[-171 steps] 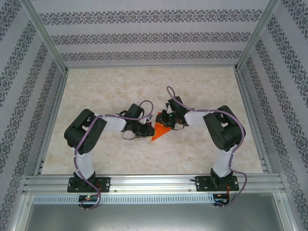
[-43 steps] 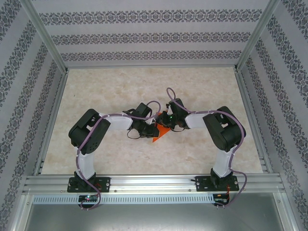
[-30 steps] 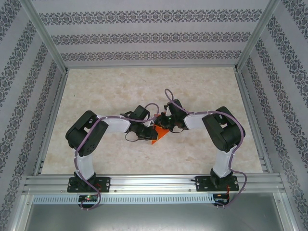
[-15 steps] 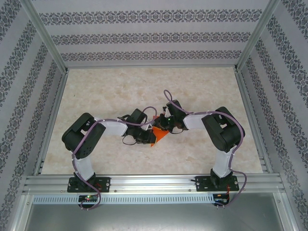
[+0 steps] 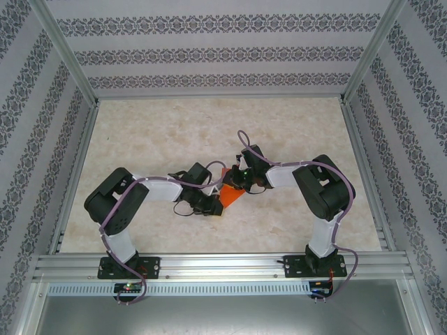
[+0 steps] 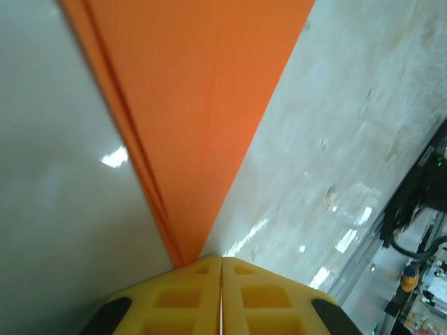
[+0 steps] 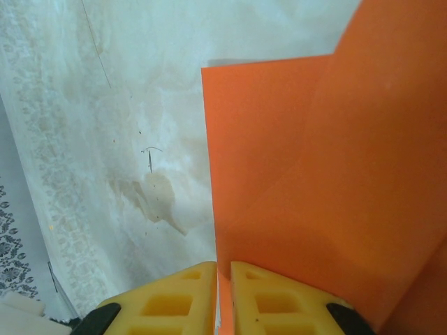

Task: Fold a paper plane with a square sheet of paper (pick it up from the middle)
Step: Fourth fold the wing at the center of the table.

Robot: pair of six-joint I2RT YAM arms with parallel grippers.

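The square sheet of paper is bright orange and folded into a layered, pointed shape like a paper plane, lying between both arms at the table's middle. In the left wrist view its narrow end runs down under my left gripper, whose shut yellow fingers press down on it. My left gripper is at the paper's near-left end. My right gripper is at its far-right end. Seen from the right wrist, my right gripper is slightly open over an edge of the paper, with a sliver of orange between the fingers.
The marbled table top stretches bare behind and beside the arms. Aluminium rails and patterned walls enclose it on three sides. The arm bases stand on the near rail.
My left arm has swung its elbow out to the left and its wrist nearer the front edge, its shut gripper sliding along the paper's fold. The paper has shifted slightly. The right gripper has hardly moved.
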